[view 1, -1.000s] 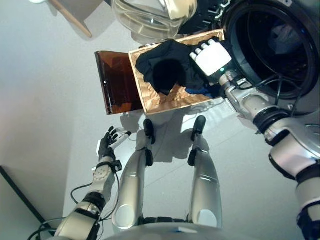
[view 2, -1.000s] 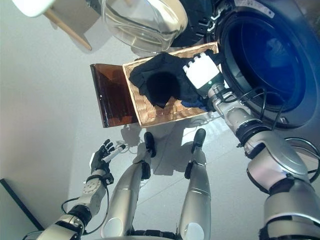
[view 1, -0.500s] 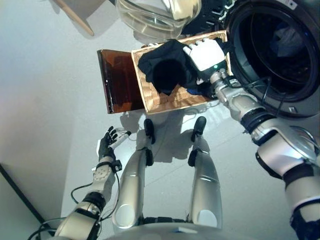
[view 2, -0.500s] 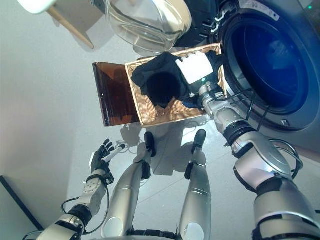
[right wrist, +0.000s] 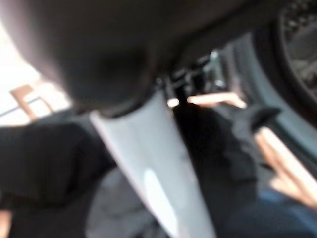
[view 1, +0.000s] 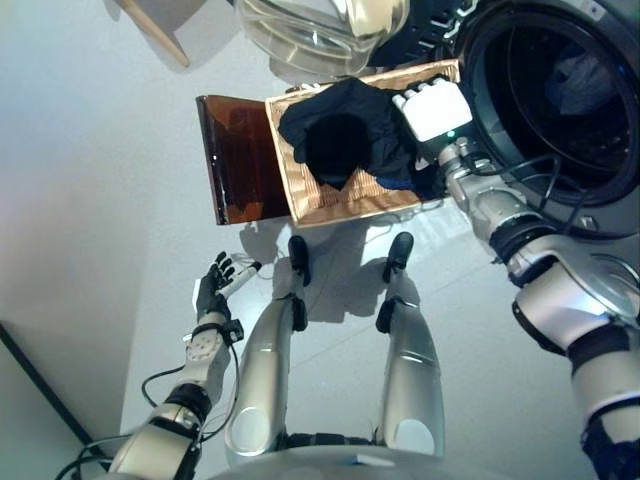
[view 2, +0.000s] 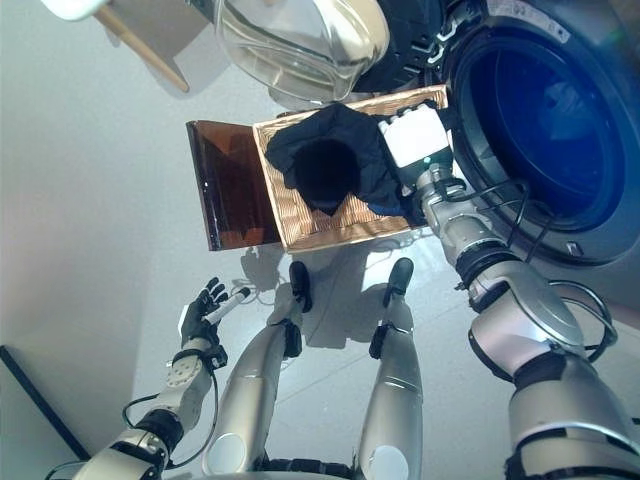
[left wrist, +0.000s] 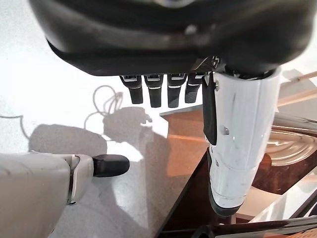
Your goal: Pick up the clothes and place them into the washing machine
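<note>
My right hand is down on the black clothes; I cannot tell its grip. They lie crumpled and dark in a woven basket beside the washing machine. My left hand hangs open.

1. One dark front-loading washing machine with a round open drum.
2. One clear glass washer door, swung open, left of the drum.
3. One rectangular woven tan basket beside the drum.
4. One translucent brown plastic panel left of the basket.
5. One heap of black clothes in the basket, with a bit of blue cloth at its edge.
</note>
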Motion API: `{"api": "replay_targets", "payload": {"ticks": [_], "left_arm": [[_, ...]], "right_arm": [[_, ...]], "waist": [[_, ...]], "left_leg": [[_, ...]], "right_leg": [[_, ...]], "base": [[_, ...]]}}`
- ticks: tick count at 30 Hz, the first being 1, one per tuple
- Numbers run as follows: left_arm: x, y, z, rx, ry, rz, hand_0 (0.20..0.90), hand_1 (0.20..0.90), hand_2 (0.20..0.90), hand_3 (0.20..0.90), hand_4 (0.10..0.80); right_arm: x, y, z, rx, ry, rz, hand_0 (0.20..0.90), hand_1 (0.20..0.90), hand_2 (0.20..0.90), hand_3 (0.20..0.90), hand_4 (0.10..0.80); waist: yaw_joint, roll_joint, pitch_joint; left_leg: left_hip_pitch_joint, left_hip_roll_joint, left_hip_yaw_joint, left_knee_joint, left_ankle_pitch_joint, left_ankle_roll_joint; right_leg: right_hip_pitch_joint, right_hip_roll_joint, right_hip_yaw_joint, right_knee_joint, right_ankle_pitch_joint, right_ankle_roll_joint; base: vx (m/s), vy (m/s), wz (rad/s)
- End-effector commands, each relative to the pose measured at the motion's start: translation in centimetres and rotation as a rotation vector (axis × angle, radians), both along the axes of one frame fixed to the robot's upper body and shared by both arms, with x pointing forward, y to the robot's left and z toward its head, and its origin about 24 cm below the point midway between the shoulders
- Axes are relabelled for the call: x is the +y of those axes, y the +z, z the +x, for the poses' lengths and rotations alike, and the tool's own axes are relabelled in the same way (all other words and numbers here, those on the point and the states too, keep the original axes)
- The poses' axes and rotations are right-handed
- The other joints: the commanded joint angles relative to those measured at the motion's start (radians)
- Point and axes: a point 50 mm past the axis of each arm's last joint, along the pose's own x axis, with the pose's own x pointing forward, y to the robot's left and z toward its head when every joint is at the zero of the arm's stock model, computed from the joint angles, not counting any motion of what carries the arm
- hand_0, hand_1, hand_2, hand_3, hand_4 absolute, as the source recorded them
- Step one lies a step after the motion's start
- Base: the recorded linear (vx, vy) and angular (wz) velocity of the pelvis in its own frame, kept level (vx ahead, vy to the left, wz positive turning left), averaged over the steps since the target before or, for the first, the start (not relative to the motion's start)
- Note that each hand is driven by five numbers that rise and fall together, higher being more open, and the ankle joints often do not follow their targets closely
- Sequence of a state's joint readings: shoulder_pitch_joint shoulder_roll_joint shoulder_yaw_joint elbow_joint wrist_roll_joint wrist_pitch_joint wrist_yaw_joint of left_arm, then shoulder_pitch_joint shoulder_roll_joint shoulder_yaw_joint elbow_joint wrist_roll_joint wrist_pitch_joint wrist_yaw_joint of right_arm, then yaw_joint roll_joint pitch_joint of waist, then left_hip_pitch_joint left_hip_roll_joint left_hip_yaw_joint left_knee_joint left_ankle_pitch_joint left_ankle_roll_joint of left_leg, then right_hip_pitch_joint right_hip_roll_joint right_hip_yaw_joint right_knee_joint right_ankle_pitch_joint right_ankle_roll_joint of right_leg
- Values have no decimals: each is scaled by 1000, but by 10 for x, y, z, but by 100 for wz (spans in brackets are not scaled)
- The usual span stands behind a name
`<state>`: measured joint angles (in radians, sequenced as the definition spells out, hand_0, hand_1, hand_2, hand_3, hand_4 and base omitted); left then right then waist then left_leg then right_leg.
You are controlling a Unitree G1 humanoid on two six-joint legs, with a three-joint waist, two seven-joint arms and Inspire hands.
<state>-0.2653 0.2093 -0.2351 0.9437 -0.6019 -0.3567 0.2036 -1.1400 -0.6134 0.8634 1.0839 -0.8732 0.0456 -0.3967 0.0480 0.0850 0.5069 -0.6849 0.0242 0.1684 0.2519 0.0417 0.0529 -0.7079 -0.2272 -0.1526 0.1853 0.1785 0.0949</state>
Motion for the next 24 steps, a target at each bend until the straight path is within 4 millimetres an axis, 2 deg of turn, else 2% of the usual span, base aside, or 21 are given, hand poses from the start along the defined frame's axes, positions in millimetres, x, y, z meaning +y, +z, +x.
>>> {"api": "replay_targets", "payload": {"ticks": [1,9,14,24], "left_arm": [[24,3,-10,-38,78,26,900,900,900,900,800],[25,5,-11,-51,77,16,900,900,900,900,800],[23,11,-9,-87,64,4,900,900,900,900,800],[22,26,-4,-173,38,-11,900,900,900,900,800]], "right_arm": [[-8,68,3,-194,-18,-45,900,900,900,900,800],[-21,62,3,-145,-87,-55,900,900,900,900,800],[-22,75,3,-175,-95,-37,900,900,900,900,800],[-12,108,3,-257,-68,-6,900,900,900,900,800]], "waist": [[24,30,-7],[27,36,-1],[33,45,10],[50,60,13]], "left_leg": [[21,-10,-36,-127,71,-110],[12,-14,-36,-128,75,-112],[1,-16,-36,-128,80,-113],[-58,-19,-40,-107,79,-111]], "right_leg": [[11,2,-8,150,-138,28],[2,1,-5,155,-139,27],[-11,0,-3,160,-139,29],[-72,-4,-1,197,-150,26]], "base": [[86,-12,3],[0,0,0],[0,0,0],[-9,0,3]]}}
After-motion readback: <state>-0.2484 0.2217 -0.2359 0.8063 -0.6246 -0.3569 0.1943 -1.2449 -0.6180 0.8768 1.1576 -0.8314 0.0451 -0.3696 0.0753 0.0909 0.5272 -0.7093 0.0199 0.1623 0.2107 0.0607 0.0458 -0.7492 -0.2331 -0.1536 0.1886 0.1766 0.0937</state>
